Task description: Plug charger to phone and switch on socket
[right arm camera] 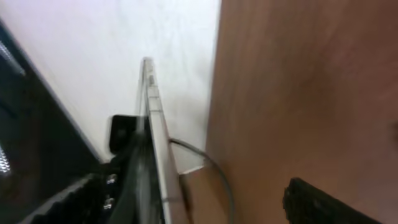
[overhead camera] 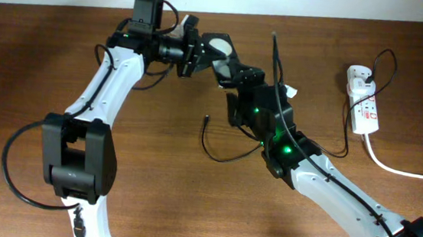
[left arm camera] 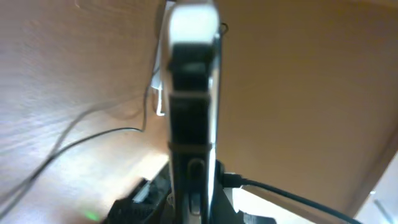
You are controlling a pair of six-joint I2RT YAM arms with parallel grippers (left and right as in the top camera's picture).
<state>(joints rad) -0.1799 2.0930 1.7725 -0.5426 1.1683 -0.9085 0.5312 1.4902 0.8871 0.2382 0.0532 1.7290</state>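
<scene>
Up by the middle of the far edge of the desk (overhead camera: 150,205), the left gripper (overhead camera: 194,52) is clamped on the phone (overhead camera: 219,50). The phone is held off the wood on its edge, its long axis running rightward to the right gripper (overhead camera: 235,73), which sits against the other end; that one is open. The charger (overhead camera: 219,157) tip lies loose mid-desk, nearward of both grippers and seemingly closer to the right one, while the socket (overhead camera: 365,105) lies well apart by the right edge.
</scene>
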